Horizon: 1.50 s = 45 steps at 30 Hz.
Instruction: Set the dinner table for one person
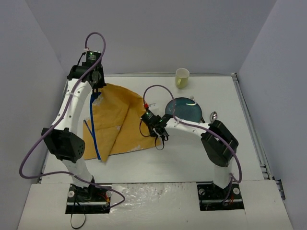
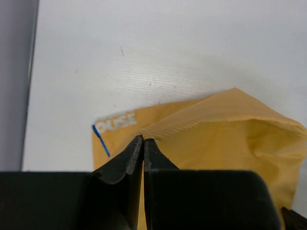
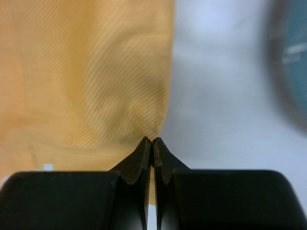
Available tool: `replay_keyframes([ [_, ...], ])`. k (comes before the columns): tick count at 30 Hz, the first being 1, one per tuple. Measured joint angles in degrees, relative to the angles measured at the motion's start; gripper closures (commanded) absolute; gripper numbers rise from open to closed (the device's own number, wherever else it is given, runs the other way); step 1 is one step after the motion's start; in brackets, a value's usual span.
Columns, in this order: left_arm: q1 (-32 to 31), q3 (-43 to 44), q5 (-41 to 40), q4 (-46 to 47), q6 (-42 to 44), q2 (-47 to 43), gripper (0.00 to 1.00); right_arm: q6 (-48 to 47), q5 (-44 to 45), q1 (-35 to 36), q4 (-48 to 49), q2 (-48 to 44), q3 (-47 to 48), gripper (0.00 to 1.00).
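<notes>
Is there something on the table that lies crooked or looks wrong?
Yes. The orange-yellow mat lies askew on the left half of the dinner table, doubled over itself in folds instead of flat. The left pincer and the right pincer are each shut on an edge of it. The plate, mug and spoon look normal.

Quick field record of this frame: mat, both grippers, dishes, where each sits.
surface: dinner table, white
mat: orange-yellow cloth, folded and rumpled, on the table's left half
left gripper: shut on mat's far corner
right gripper: shut on mat's right edge
plate: teal, flat, right of mat
cup: pale yellow, upright, far edge
spoon: right of plate, partly hidden by arm
</notes>
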Motion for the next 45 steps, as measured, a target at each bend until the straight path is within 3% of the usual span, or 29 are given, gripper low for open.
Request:
replay_keyframes([
  [7, 0.6, 4.29, -4.85, 0.82, 4.64, -12.11, 1.0, -11.34, 11.68, -2.73, -2.43, -10.9, 10.8, 1.0],
  [13, 0.6, 7.58, -9.73, 3.23, 8.72, -23.53, 1.0, -20.96, 16.54, -2.45, -2.29, -17.36, 21.31, 1.0],
  [19, 0.6, 6.81, -14.38, 4.85, 11.83, -33.07, 1.0, -30.09, 15.93, -2.45, -1.8, -23.47, 24.31, 1.0],
  [26, 0.6, 5.67, -17.13, 4.79, 12.68, -37.09, 1.0, -35.16, 8.94, -2.38, -1.83, -27.99, 24.84, 1.0],
  [31, 0.6, 5.65, -17.99, 3.43, 12.48, -34.06, 1.0, -37.1, 6.72, -2.61, -2.16, -26.98, 26.55, 1.0],
  [36, 1.04, 5.7, -17.43, 3.79, 12.86, -26.6, 1.0, -38.82, 3.56, -5.46, -1.65, -20.39, 31.33, 1.0],
  [42, 7.48, 6.65, -10.02, 6.58, 11.72, -12.55, 1.0, -40.12, -2.26, -12.82, -1.12, -7.18, 42.48, 1.0],
  [45, 11.41, 13.49, -5.93, 6.33, 10.16, -3.98, 1.0, -41.39, -4.96, -16.12, -0.95, -0.35, 49.73, 1.0],
])
